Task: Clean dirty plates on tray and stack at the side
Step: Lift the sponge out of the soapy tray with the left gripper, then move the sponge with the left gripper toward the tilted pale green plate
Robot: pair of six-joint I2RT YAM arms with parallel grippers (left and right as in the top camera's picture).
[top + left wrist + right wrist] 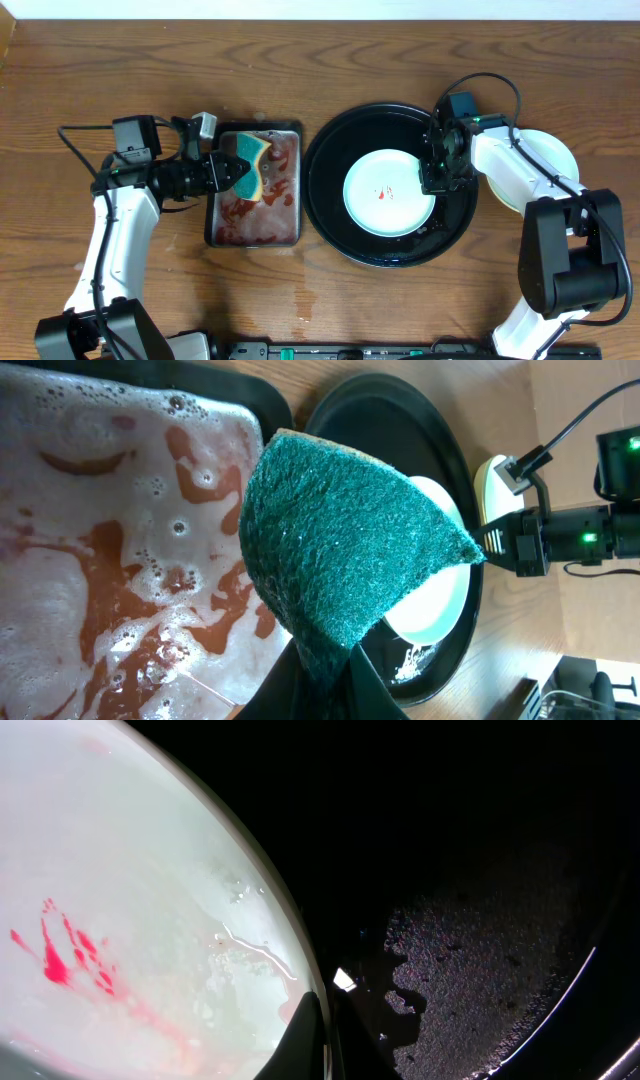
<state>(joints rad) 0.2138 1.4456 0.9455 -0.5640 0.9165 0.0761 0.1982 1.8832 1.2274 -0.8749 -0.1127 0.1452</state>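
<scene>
A pale mint-blue plate (385, 195) with a small red sauce smear (65, 955) lies in the round black tray (325, 160). My right gripper (432, 180) is shut on the plate's right rim, one finger over it and one under it (325, 1020). My left gripper (228, 172) is shut on a green-and-yellow sponge (250, 165), holding it above the metal pan (290, 225). In the left wrist view the sponge's green scouring face (345, 550) fills the middle and hides part of the plate (440, 615).
The metal pan (90, 560) holds foamy, red-stained water. At least one more pale plate (555, 150) lies on the wood at the far right, partly under my right arm. Wet patches spot the tray floor (480, 870).
</scene>
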